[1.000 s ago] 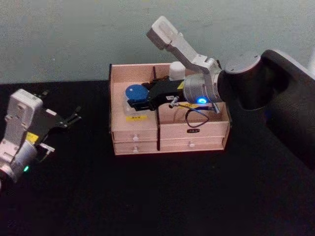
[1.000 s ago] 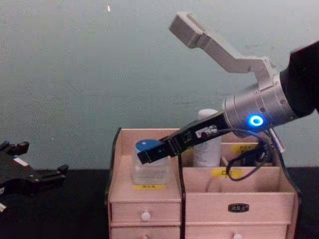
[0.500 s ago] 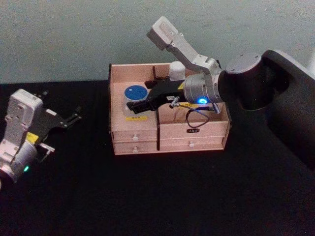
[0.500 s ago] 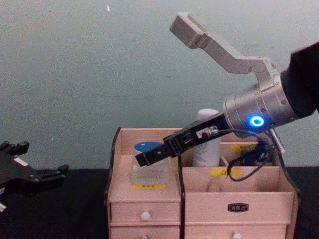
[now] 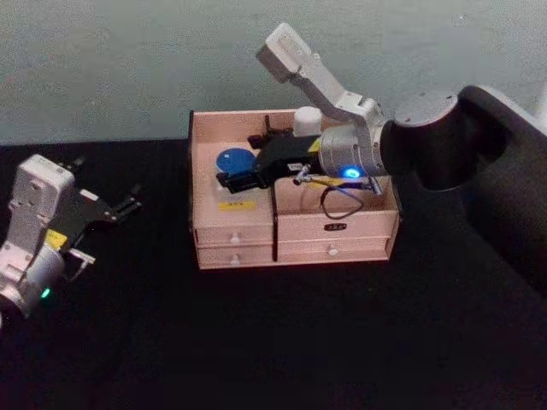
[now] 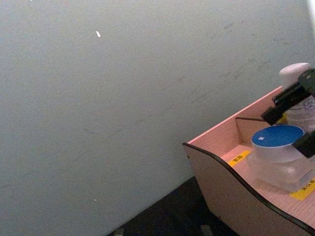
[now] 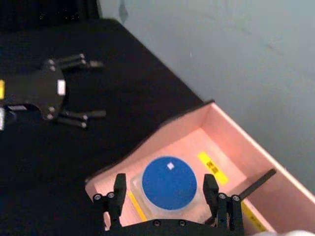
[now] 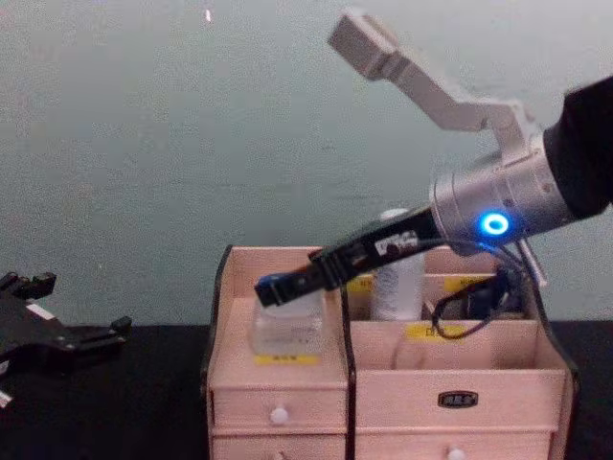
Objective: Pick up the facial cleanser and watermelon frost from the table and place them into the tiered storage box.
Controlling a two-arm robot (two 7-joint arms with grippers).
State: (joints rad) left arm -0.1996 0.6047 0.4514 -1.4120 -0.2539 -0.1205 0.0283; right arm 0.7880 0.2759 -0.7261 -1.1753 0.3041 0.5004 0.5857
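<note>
The blue-lidded jar (image 7: 169,183) was seen seated in the left front compartment of the tiered storage box (image 5: 208,229), directly between the right gripper (image 7: 165,195) fingers, spread apart. The left gripper (image 5: 120,207) was parked well left, fingers apart.

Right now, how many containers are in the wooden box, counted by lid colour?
Blue-lidded clear jar: 1
White-capped bottle: 1
Small dark bottle: 1
Total: 3, all inside the tiered storage box.
</note>
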